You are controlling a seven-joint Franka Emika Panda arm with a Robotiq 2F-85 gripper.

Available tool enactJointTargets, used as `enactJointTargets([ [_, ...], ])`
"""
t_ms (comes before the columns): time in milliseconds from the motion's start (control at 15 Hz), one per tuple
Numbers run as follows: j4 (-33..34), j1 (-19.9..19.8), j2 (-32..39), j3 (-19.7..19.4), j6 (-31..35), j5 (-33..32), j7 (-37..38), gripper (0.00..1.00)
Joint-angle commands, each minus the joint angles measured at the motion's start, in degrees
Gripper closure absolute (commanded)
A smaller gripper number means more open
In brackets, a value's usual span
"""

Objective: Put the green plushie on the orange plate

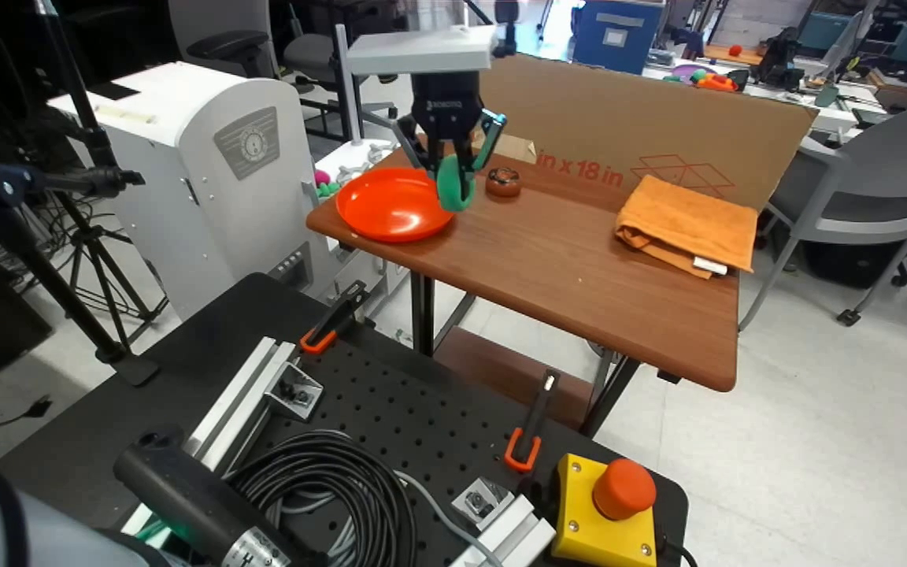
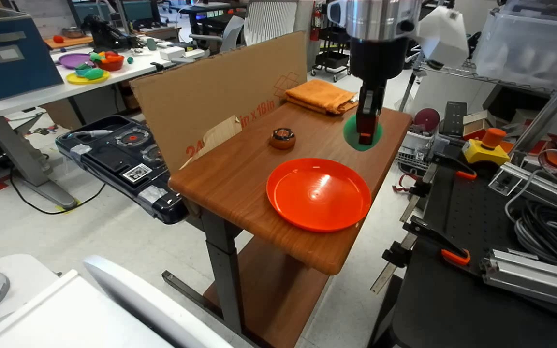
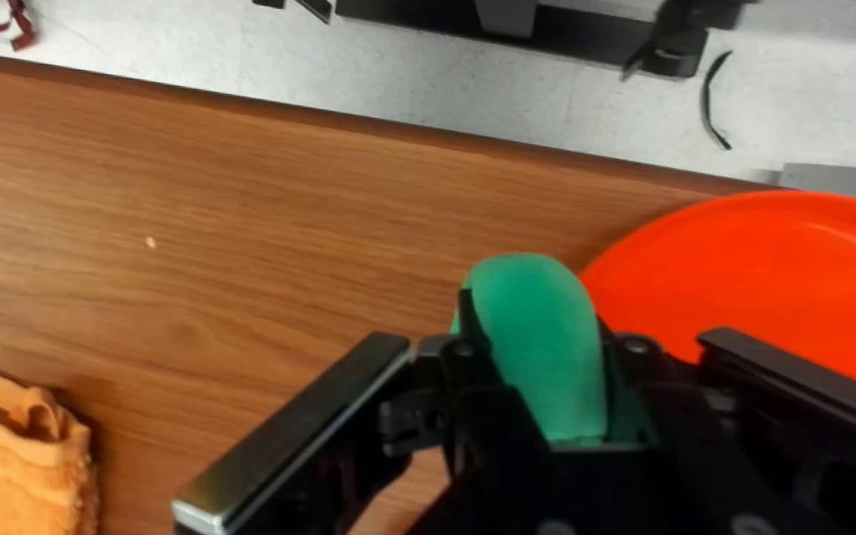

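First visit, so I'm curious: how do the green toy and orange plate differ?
The toy is green and matte, the plate orange-red and glossy. The toy is smaller than the plate. The pincer grips the toy, while the plate rests on the table. Both have rounded outlines.

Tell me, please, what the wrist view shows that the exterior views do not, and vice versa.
Only the wrist view clearly shows the dark curved strip on the floor; I cannot make it out in either exterior view.

Only the exterior views show the cardboard sheet, the round brown object and the yellow box.

All share the green plushie held in the gripper, the orange plate, the orange cloth and the brown tabletop.
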Motion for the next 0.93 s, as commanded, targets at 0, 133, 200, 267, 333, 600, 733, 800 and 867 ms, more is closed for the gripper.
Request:
enactJointTargets([
  [0,-2.4,2.0,-4.8,3.7,2.5,4.1,1.1,0.93],
  [133,-0.9,2.5,-4.1,4.8,2.6,5.4,0.7,0.93],
  [200,0.0,2.5,-3.2,5.0,2.6,5.5,0.5,0.93],
  [267,0.6,2.4,-2.5,5.0,2.4,5.2,0.3,0.93],
  [333,1.2,2.3,-1.6,4.8,2.0,4.6,0.3,0.93],
  [600,1.3,1.4,1.9,3.7,2.7,3.7,-1.3,0.93],
  [733,1.9,1.0,4.3,3.2,2.7,3.6,-2.6,0.93],
  [800,2.3,0.9,5.5,3.0,2.6,3.7,-3.5,0.93],
  [867,2.7,1.0,6.6,2.7,2.5,3.5,-3.8,0.93],
])
